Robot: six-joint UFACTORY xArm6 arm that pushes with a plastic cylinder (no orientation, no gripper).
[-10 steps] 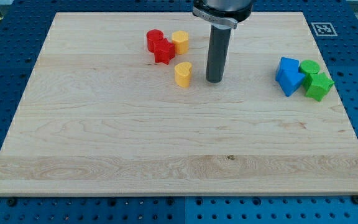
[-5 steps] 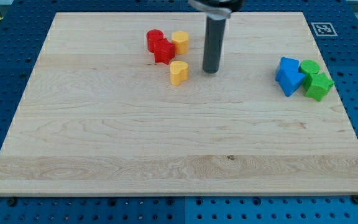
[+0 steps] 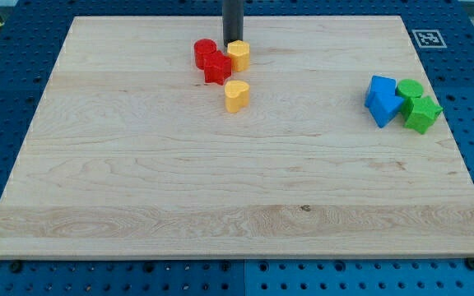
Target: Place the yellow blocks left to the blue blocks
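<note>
Yellow blocks sit well apart from the two blue blocks (image 3: 383, 99) near the board's right edge: a heart (image 3: 236, 95), then a hexagonal piece (image 3: 239, 55) touching the red blocks (image 3: 211, 61). Behind it, by the far edge, the rod's tip (image 3: 234, 42), which has no pincer, risks dragging reds along.

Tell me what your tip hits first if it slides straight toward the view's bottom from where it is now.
Probably the yellow block: my tip sits right at its top edge, beside the red blocks. Depth is hard to judge.
</note>
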